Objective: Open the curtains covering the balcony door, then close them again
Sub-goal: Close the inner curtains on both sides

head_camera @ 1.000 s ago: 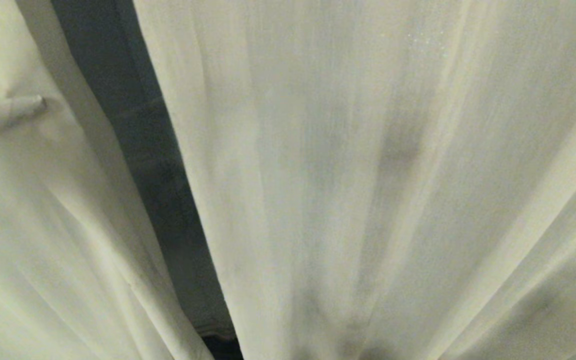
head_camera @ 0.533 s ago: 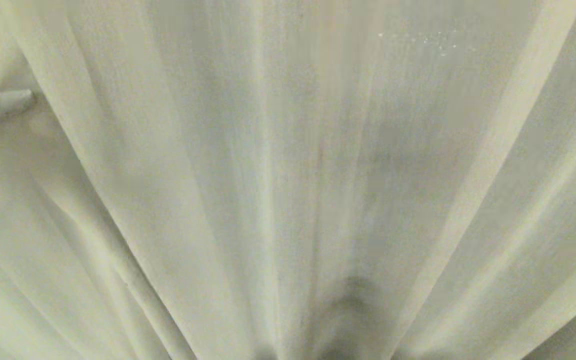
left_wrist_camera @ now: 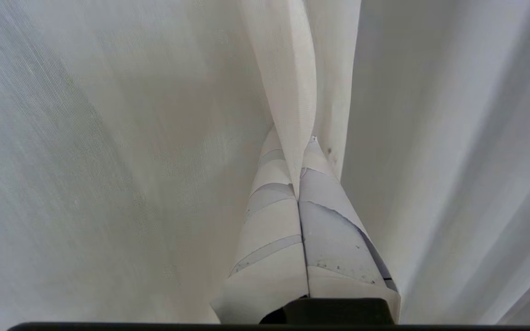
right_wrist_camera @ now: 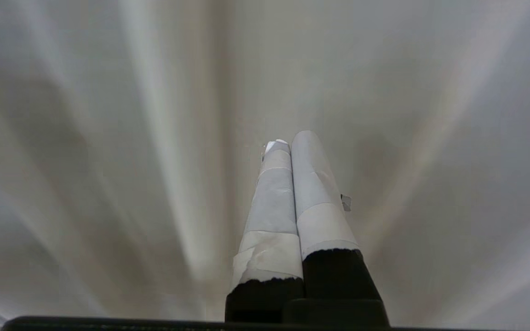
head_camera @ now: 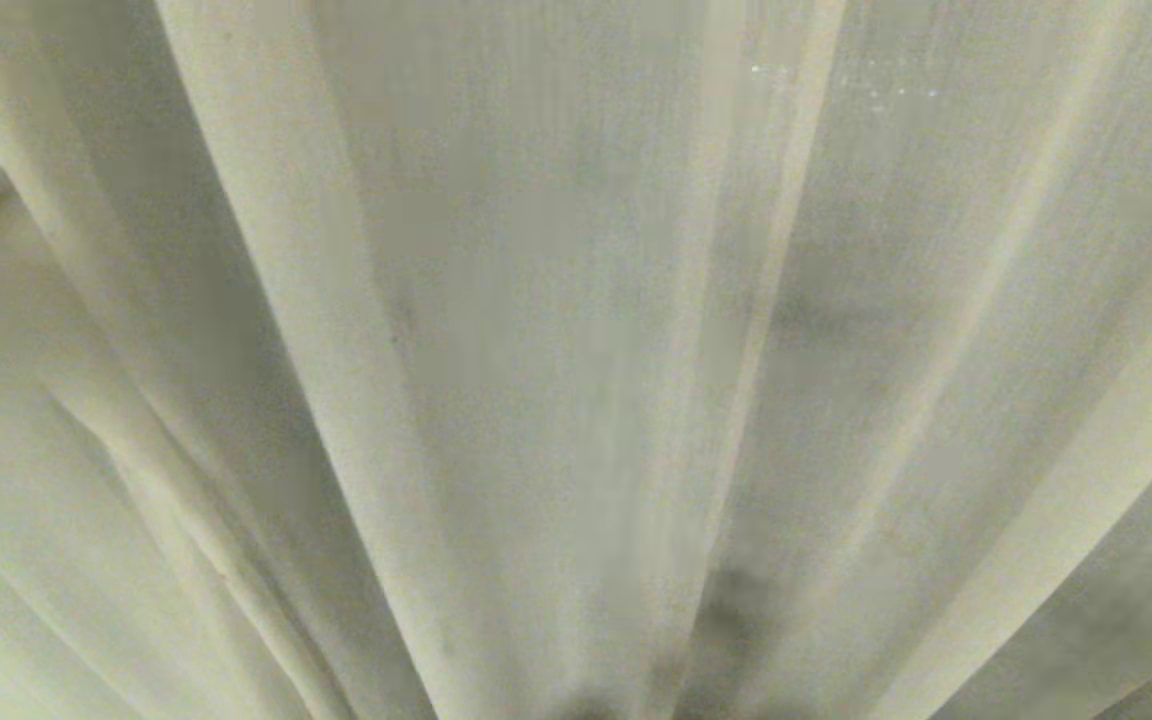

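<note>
Cream pleated curtains (head_camera: 576,350) fill the whole head view, with only a bit of my left gripper showing at the left edge. The balcony door is hidden behind the fabric. In the left wrist view my left gripper (left_wrist_camera: 292,139), its fingers wrapped in pale tape, is shut on a hemmed fold of curtain (left_wrist_camera: 292,82) that runs up from between the fingertips. More curtain (left_wrist_camera: 108,161) hangs on both sides of it. In the right wrist view my right gripper (right_wrist_camera: 291,141) is shut with nothing in it, pointing at the pleated curtain (right_wrist_camera: 108,138) close ahead.
Hanging fabric surrounds both grippers in every view. Dark shadowy patches (head_camera: 736,600) show on the cloth low in the head view. No floor, wall or furniture shows.
A second ago a dark gap showed between the two panels in the head view; fabric now covers it. The taped finger at the left edge is still partly in sight, a fold now covering its tip.
</note>
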Available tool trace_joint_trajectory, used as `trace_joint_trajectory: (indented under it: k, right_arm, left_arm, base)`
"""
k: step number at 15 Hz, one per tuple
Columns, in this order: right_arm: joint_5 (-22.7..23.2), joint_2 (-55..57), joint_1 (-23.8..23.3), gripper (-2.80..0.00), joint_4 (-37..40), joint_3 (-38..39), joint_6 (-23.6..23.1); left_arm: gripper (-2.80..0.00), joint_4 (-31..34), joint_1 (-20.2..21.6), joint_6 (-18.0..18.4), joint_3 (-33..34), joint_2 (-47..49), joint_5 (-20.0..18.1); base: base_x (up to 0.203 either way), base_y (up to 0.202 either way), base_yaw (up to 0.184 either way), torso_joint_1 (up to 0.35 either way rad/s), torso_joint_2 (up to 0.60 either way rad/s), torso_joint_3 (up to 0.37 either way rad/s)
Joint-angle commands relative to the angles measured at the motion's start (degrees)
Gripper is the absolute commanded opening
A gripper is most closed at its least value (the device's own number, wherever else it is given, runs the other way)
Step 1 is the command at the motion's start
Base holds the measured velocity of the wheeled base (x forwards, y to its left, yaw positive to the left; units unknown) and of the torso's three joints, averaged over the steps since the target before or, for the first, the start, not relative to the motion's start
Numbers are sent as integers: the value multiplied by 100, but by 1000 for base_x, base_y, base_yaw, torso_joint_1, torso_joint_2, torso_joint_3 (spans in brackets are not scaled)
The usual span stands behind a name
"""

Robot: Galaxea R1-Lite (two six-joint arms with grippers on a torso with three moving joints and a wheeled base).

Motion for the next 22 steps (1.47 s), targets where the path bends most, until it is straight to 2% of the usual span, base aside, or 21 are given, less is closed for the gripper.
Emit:
trace_joint_trajectory:
  k: [1,7,11,16,22]
  right_arm:
    - [2,-2,4,-280,2,1,-7]
    - [2,-2,4,-280,2,1,0]
    - [2,-2,4,-280,2,1,1]
    - [2,-2,4,-280,2,1,-8]
    - [2,-2,4,-280,2,1,-7]
  left_arm:
    - [-280,1,0,7,21,-59,-10]
    - [-280,152,0,7,12,-138,-10]
    - [-280,152,-21,9,-35,-138,-95]
    - [-280,152,-761,16,-101,-81,-106]
    - [-280,150,-2155,31,-460,387,-56]
  base:
    - [0,-190,-2,6,2,3]
    - [0,-183,0,3,3,3]
    - [0,-25,-1,1,1,2]
    - [0,0,0,0,0,0]
    - [0,0,0,0,0,0]
